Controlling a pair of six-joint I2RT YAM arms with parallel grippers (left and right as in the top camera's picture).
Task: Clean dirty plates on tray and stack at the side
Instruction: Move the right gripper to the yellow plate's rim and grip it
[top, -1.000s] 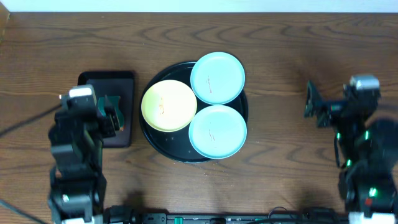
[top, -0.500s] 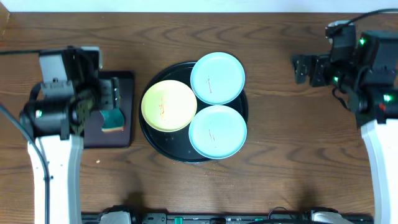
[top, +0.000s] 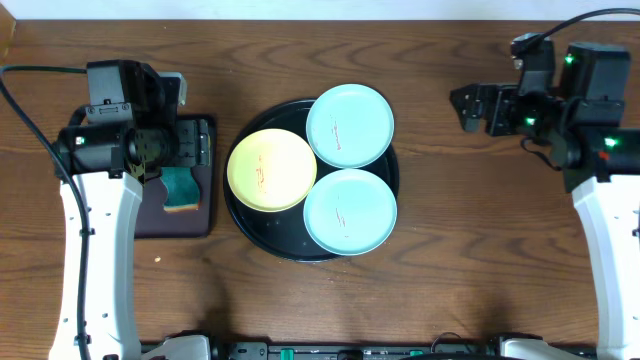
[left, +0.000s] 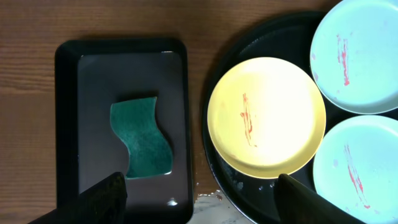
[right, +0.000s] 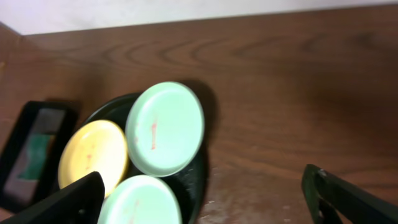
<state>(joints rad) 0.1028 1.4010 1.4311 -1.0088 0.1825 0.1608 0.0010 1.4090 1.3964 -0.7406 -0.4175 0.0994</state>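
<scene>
1. Got three plates crowded on the round black tray (top: 243, 222), mid-frame in the overhead view: yellow plate (top: 271, 170) at left, one blue plate (top: 349, 124) at upper right poking past the rim, the other blue plate (top: 349, 211) at lower right. Edges touching or overlapping, red smears (left: 246, 118) on all three. Nothing stacked at the side yet.
2. Left gripper (left: 200, 186): jaws spread wide, holding nothing, hovering above the gap between the small rectangular tray (left: 68, 124) and the yellow plate.
3. Right gripper (right: 200, 186): also wide apart and empty, out over bare worktop (top: 480, 250) at upper right, well apart from the plates.
4. First worry: picking up the green sponge (left: 141, 137). Thin and lying flat, so easy to pinch just a corner, or to scrape the small tray and drag it along.
5. Second worry: scrubbing a light plastic plate with nothing pinning it down. Likely to skid on that glossy tray, shove its neighbours, maybe tip the overhanging blue one off the rim.
6. Third worry: lifting by such a shallow rim. Little room for a finger between crowded plates, so probably a weak pinch and a slip.
7. Also worth watching: both arms reaching over the same tray and bumping.
8. Can't read any brand, label or writing anywhere. Plain plates, plain trays, plain sponge.
</scene>
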